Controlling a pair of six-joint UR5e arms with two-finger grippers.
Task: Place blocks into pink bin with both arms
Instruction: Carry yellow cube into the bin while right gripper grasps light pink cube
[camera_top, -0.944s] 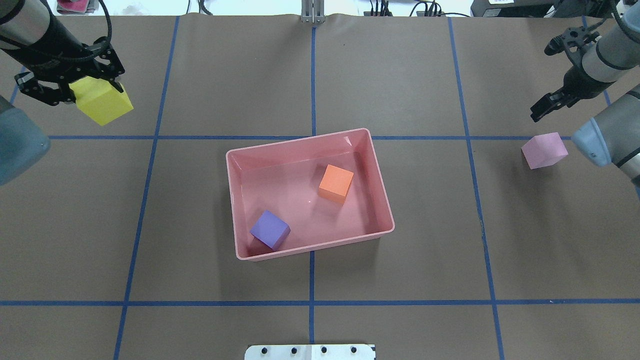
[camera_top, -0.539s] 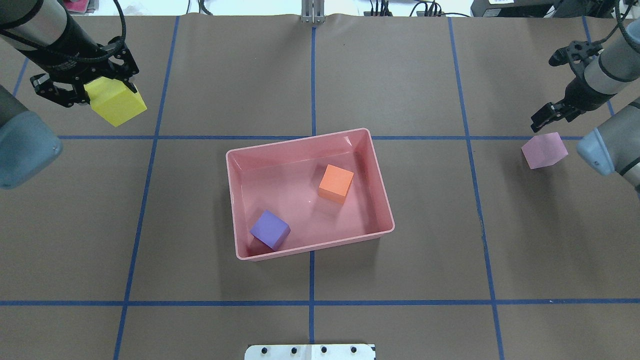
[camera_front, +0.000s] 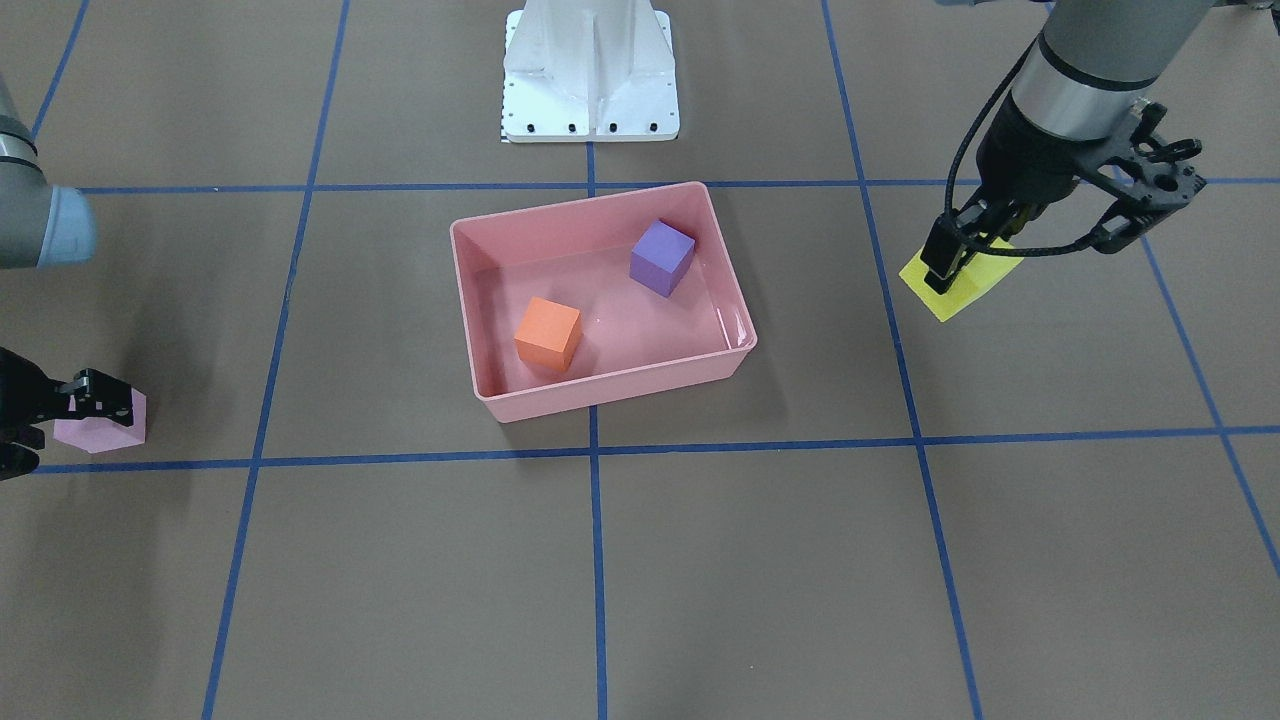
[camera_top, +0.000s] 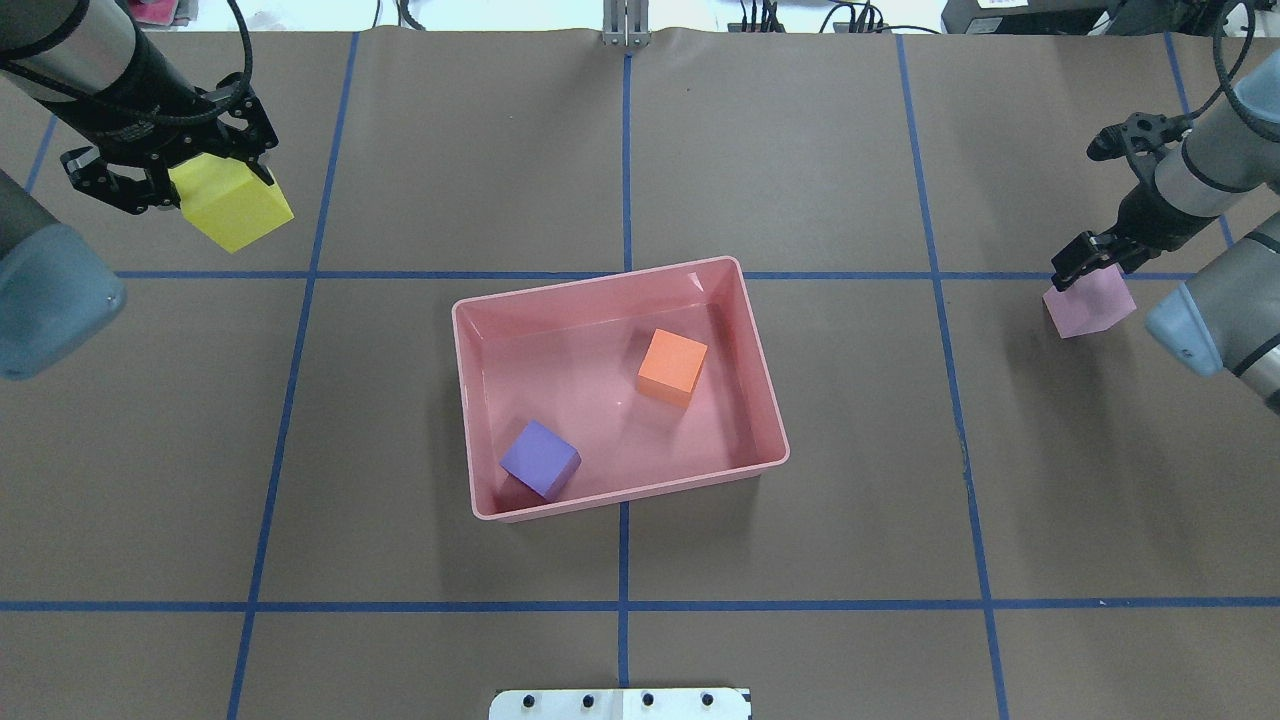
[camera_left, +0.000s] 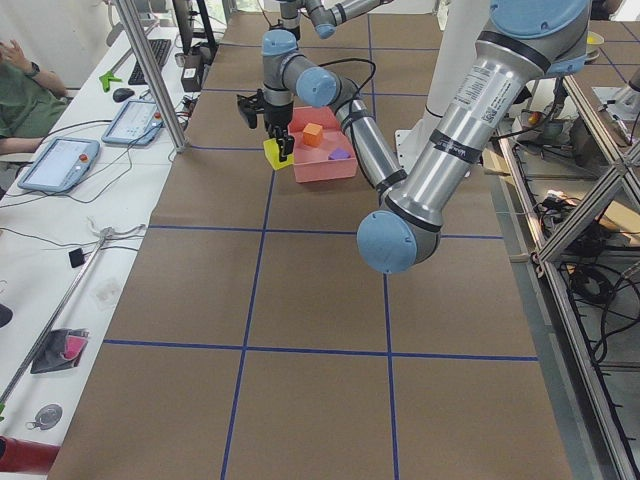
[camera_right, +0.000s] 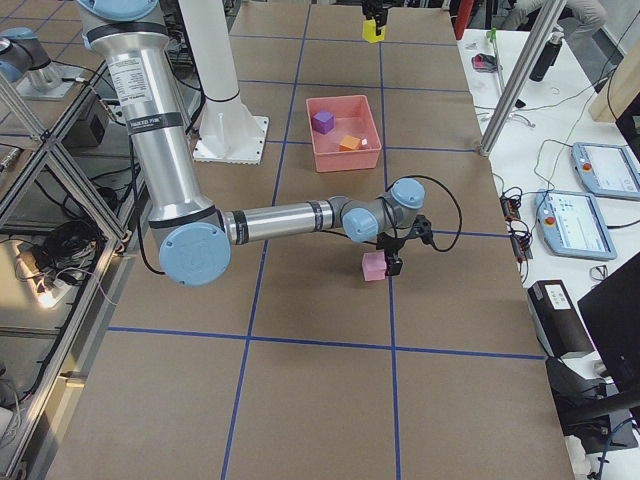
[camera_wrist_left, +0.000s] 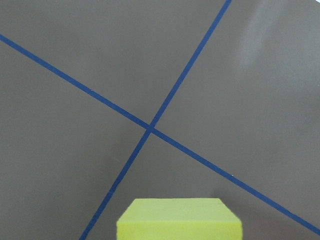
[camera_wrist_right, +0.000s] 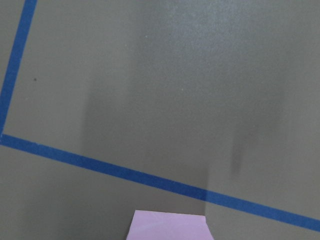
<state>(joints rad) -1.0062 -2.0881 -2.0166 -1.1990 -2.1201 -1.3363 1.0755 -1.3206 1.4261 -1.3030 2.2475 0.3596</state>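
The pink bin (camera_top: 600, 285) sits mid-table, also in the front view (camera_front: 580, 203). In it lie the orange block (camera_top: 672, 366) and the purple block (camera_top: 540, 459). My left gripper (camera_top: 190, 185) is shut on the yellow block (camera_top: 232, 203) and holds it above the table, far left of the bin; the block fills the bottom of the left wrist view (camera_wrist_left: 179, 220). My right gripper (camera_top: 1085, 262) is open, low over the light pink block (camera_top: 1090, 304) on the table at the far right. In the front view its fingers straddle that block (camera_front: 100, 425).
The white base pedestal (camera_front: 590, 70) stands on the near side of the bin. Blue tape lines (camera_top: 625, 605) grid the brown table cover. An operators' bench with tablets (camera_left: 60, 165) and a metal post (camera_left: 150, 70) runs along the table's far side.
My right gripper has come down and in toward the light pink block. My left gripper moved a little right with the yellow block, then held still.
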